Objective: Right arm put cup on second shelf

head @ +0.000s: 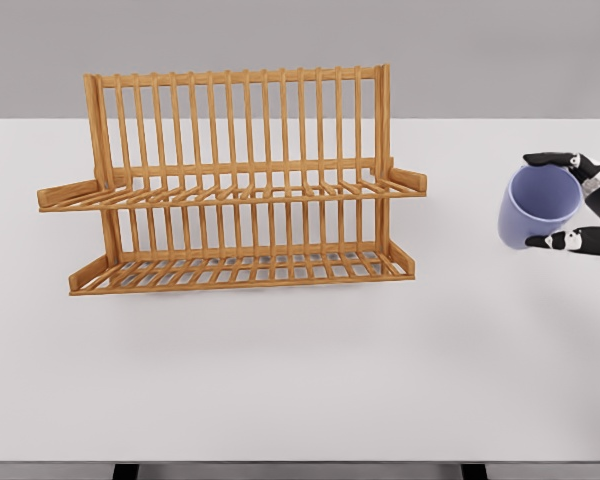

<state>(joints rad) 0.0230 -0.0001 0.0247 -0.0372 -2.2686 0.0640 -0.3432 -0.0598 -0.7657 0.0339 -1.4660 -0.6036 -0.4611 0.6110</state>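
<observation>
A lavender cup (536, 205) is at the far right of the white table, tilted with its mouth facing up and toward me. My right hand (570, 200) comes in from the right edge and is shut on the cup, one black-tipped finger over the upper rim and another under the lower side. A wooden two-tier rack (235, 180) stands at the table's centre left, with an upper slatted shelf (230, 190) and a lower slatted shelf (245, 268). Both shelves hold nothing. The cup is well to the right of the rack. My left arm is out of view.
The white table (300, 380) spreads wide in front of the rack, its front edge near the bottom of the picture. A grey wall stands behind. The rack's tall back rail rises above the upper shelf.
</observation>
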